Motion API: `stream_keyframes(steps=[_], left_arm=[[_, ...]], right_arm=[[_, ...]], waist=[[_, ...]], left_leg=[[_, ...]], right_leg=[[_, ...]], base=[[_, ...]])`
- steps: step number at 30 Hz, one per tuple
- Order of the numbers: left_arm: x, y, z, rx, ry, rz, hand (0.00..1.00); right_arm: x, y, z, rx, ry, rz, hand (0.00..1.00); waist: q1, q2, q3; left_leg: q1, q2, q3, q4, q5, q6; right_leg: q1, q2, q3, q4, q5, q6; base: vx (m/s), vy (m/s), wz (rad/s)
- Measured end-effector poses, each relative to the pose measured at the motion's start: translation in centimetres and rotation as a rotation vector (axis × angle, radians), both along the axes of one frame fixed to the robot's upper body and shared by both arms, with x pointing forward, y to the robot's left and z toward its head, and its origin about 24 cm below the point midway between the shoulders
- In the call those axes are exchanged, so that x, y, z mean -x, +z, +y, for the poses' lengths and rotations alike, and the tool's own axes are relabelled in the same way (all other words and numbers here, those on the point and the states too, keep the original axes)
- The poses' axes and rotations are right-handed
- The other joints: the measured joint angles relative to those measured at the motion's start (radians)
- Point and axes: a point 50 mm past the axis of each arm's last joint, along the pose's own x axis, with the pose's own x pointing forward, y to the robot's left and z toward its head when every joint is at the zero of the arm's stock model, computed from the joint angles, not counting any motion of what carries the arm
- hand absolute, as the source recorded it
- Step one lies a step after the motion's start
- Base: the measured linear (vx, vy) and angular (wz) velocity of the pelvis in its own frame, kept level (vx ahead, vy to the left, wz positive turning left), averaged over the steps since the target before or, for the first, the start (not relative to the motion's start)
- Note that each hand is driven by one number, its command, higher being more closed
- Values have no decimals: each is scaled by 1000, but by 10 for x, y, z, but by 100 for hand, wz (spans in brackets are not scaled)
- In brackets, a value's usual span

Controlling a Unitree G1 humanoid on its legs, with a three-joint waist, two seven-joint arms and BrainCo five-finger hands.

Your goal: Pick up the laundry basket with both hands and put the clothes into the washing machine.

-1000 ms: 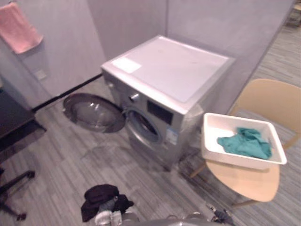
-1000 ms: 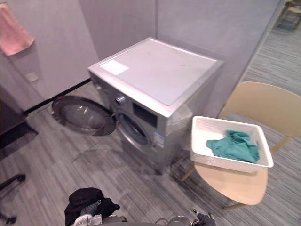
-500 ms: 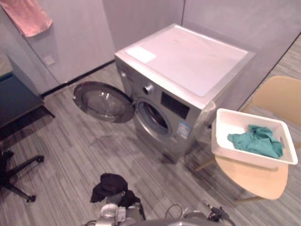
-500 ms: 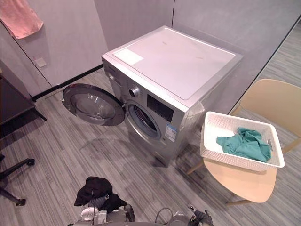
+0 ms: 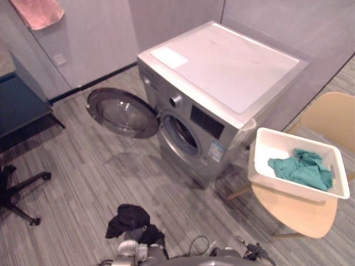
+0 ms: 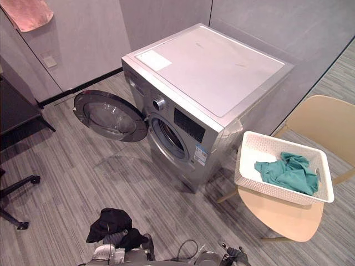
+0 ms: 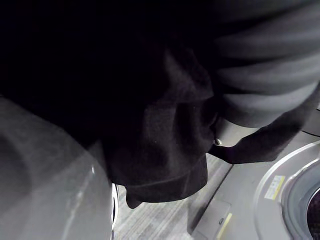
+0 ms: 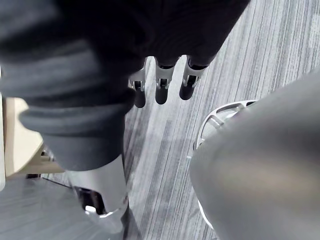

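Observation:
A white laundry basket (image 5: 260,160) holding a teal garment (image 5: 302,169) sits on a tan chair (image 5: 297,208) to the right of the silver washing machine (image 5: 222,72). The machine's round door (image 5: 122,113) hangs open to its left, leaving the drum opening (image 5: 180,136) bare. My left hand (image 5: 130,221) hangs low at the bottom edge as a dark covered shape, far from the basket. My right hand (image 8: 160,82) also hangs low over the floor, its fingers relaxed and straight with nothing in them; it appears again at the bottom edge (image 6: 233,255).
A pink towel (image 5: 39,11) hangs on the grey wall at the upper left. A dark desk (image 5: 22,108) and an office chair base (image 5: 19,191) stand at the left. Striped grey floor (image 5: 100,177) lies before the machine.
The whole picture has shifted, so the camera moved; the machine now sits higher and further right. Basket, garment and door stay in place, and both hands stay low.

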Motion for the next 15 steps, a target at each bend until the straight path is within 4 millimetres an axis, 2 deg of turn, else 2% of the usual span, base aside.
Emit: stream_keyframes(steps=[6, 7, 10, 11, 13, 14, 15], left_arm=[[0, 1, 6, -12, 13, 0, 100], [-1, 1, 8, -14, 17, -4, 100], [-1, 2, 11, -7, 59, -15, 100], [-2, 3, 13, -5, 79, -23, 100], [-1, 2, 14, -2, 94, -24, 100], [-1, 2, 14, -2, 94, -24, 100], [-2, 3, 17, -10, 91, -26, 100]], right_arm=[[-3, -1, 4, -12, 27, 13, 0], [-6, -1, 5, -13, 35, 14, 0], [-9, 0, 3, -9, 41, 13, 0], [-9, 0, 2, -5, 43, 14, 0], [-9, 0, 1, -4, 44, 13, 0], [-12, 1, 0, -5, 29, -4, 0], [-12, 1, 0, -4, 26, -8, 0]], waist=[[6, -22, -1], [8, -26, 2], [7, -33, 5], [8, -34, 6], [4, -30, 13], [-9, -21, 22], [-15, -11, 32]], left_leg=[[-9, 4, 34, -3, -1, 6], [-16, 5, 43, 10, -9, 10], [-60, 8, 64, 106, -82, 29], [-75, 12, 68, 148, -126, 35], [-77, 11, 67, 168, -161, 33], [-68, 17, 55, 160, -163, 35], [-62, 25, 34, 152, -162, 36]], right_leg=[[-31, 1, 44, -24, 17, 6], [-36, -1, 53, -31, 20, 16], [-53, -25, 71, -14, 12, 57], [-62, -40, 90, 22, 15, 74], [-126, -52, 213, 155, 47, 52], [-179, -30, 317, 242, 88, 27], [-203, 17, 398, 258, 71, 41]], base=[[-37, 49, -19], [-6, 76, -17], [30, 104, -15], [13, 103, -20], [26, 135, -7], [124, 169, 20], [143, 123, 33]])
